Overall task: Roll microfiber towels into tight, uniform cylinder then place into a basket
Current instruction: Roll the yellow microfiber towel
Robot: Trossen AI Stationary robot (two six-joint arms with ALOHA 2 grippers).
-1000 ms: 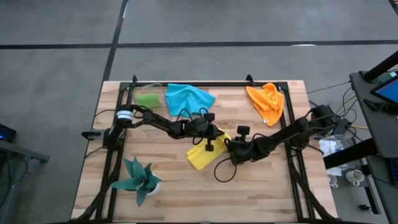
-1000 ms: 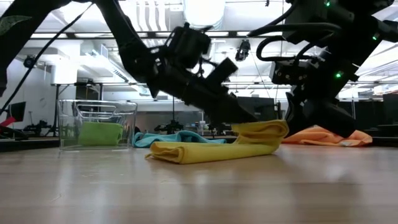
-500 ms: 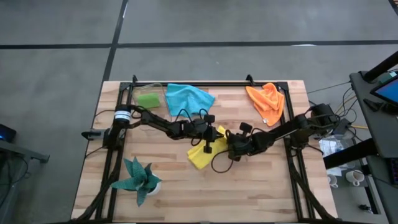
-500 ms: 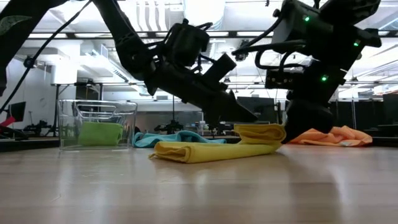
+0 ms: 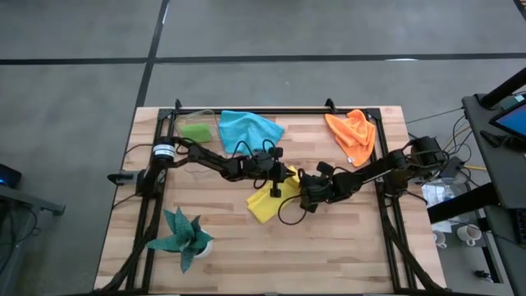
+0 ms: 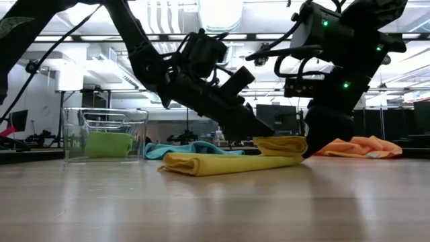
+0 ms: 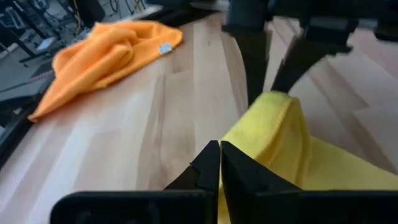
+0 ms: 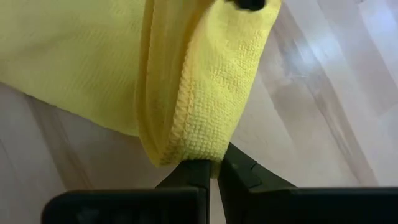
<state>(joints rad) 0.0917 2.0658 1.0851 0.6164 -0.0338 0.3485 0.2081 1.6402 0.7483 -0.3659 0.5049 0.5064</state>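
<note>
Now, starting at the surface's far-left corner, the clear basket point(image 5: 195, 130) holds the lime green towel point(image 6: 109, 144), already put away. Just to its right along the far edge lies the bright blue towel point(image 5: 249, 128), loose and unrolled. Near the middle of the surface sits the yellow towel point(image 5: 269, 204), folded into a flat strip with its right end turned up into a first thick fold. The left pincer point(image 5: 276, 184), fingers shut, holds that fold from the left. The right pincer point(image 5: 306, 200), also shut, meets the same fold from the right and has turned slightly over the last second. That suggests the roll is only just beginning. Toward the far-right corner the orange towel point(image 5: 352, 134) lies crumpled, untouched. Three towels remain to roll, by this judgement.
</note>
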